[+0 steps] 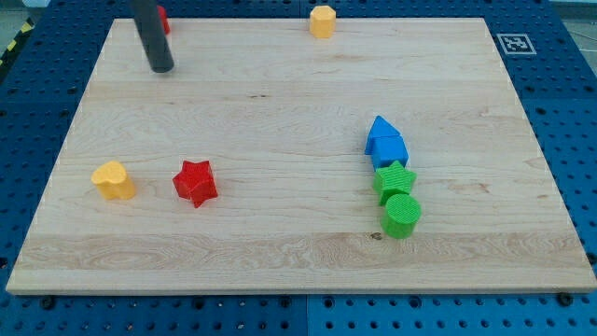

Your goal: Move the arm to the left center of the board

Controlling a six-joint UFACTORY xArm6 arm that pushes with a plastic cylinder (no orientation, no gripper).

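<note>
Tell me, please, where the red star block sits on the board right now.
The red star lies in the view's lower left, just right of the yellow heart-shaped block, far below my tip.

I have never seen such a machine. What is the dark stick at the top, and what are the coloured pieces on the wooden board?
There is one camera view, looking down on a wooden board from its near side. The dark stick is the robot arm's rod; it holds nothing and only pushes. My tip rests near the view's top left, just below a red block half hidden behind the rod. A yellow block sits at the top edge. At the view's left are a yellow heart-like block and a red star. At the right, a blue block, a green star and a green cylinder form a touching column.
</note>
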